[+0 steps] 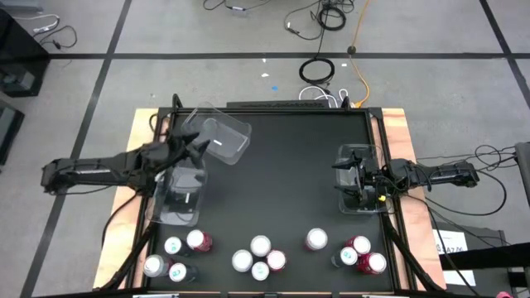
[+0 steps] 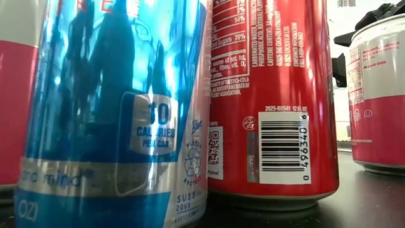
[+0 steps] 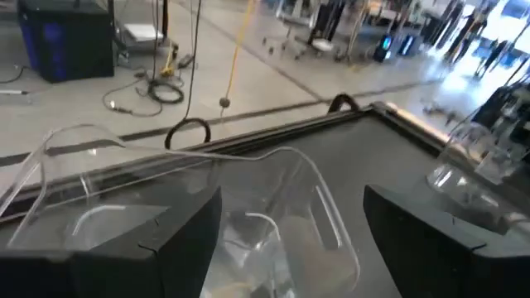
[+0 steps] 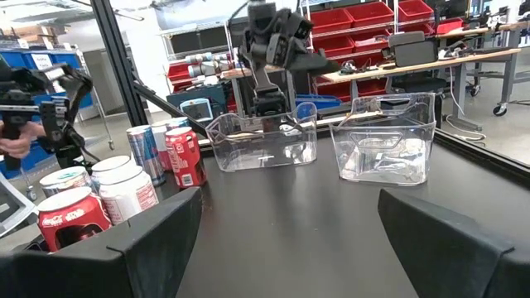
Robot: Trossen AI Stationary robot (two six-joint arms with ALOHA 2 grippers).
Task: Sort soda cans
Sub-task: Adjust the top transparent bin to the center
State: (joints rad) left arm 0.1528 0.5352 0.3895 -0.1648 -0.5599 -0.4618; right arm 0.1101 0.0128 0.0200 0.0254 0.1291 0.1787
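Observation:
Several soda cans [image 1: 261,247] stand upright in loose clusters along the table's near edge, with red, pinkish-red and silver-blue bodies. The low view is filled by a silver-blue can [image 2: 107,107], a red can [image 2: 272,95] and a pinkish can [image 2: 380,88]. My left gripper [image 1: 199,147] hangs open above the table's left part, between two clear bins, and touches neither. In the right wrist view the left gripper [image 4: 277,45] sits above the left-hand bin. My right gripper [image 1: 341,175] is open over a third clear bin [image 1: 363,178] at the right edge.
The far left bin [image 1: 224,136] and the near left bin [image 1: 178,194] rest on the black table top [image 1: 290,165]. Bare table lies between the left bins and the right bin. Cables lie on the floor beyond the far edge. A person's hand [image 4: 16,124] shows in the room behind.

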